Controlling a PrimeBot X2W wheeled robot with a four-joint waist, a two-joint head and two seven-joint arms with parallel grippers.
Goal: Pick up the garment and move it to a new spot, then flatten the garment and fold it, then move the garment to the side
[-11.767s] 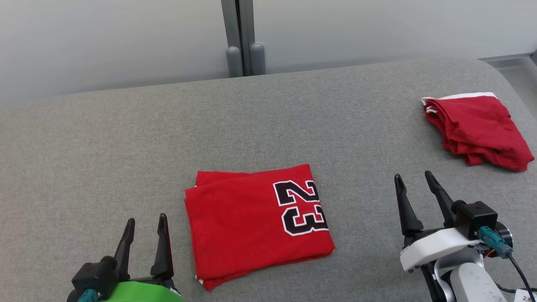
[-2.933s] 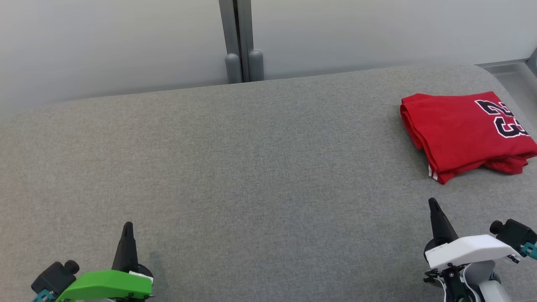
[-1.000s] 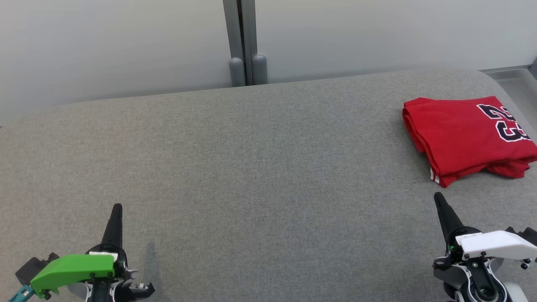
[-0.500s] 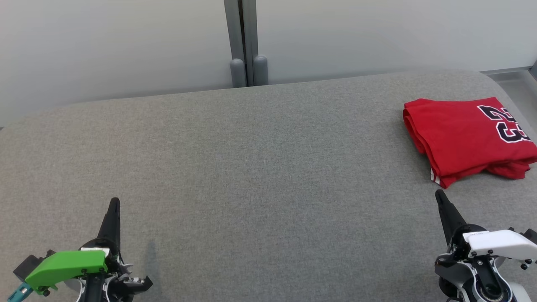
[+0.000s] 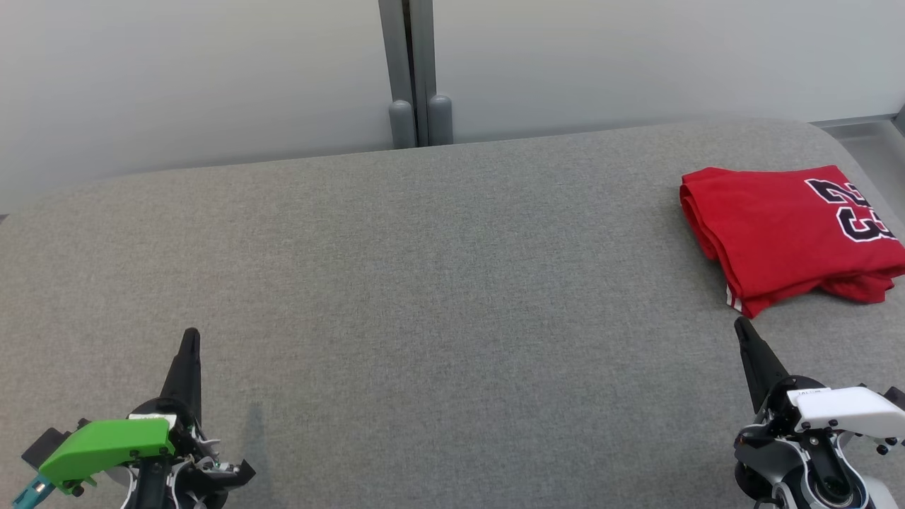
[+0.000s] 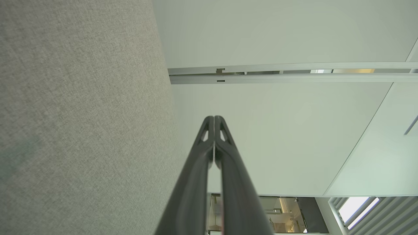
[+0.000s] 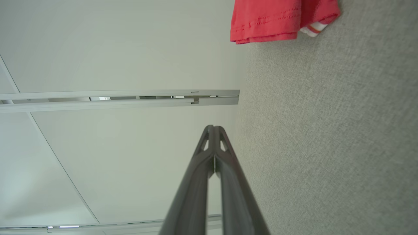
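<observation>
The garment (image 5: 785, 230) is a red jersey with a black "23", folded into a neat stack at the far right of the grey table (image 5: 424, 283); its hem (image 7: 277, 19) also shows at the top of the right wrist view. At the lower left my left gripper (image 5: 189, 338) is shut and empty, turned on its side, and the left wrist view shows its gripper (image 6: 214, 118) with both fingers pressed together. Just in front of the garment's near corner, apart from it, my right gripper (image 5: 742, 325) is shut and holds nothing; the right wrist view shows the gripper (image 7: 213, 127) with fingers touching.
A pale wall with a grey vertical post (image 5: 413, 71) stands behind the table. The table's rounded right edge (image 5: 859, 152) runs close behind the garment. Bare grey cloth spreads across the middle and left.
Both grippers were open earlier and are now shut. The garment has moved from the middle of the table to the far right.
</observation>
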